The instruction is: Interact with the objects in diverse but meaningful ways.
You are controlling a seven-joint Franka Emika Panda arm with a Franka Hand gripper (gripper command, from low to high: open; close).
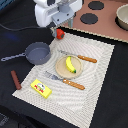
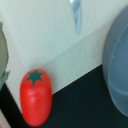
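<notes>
My gripper hangs just above the red tomato, which lies at the far edge of the striped mat. Its two dark fingers stand apart and hold nothing. In the wrist view the tomato lies half on the mat and half on the dark table, with the grey long-handled pan beside it; one finger shows at the left edge. The pan sits at the exterior view's left. A yellow banana lies on a round plate. The yellow block and brown sausage lie near the front left. The grey pot stands on the toy stove.
A knife and a fork with orange handles lie on the striped mat on either side of the plate. A toy stove with black burners stands at the back right. A cable runs along the back left.
</notes>
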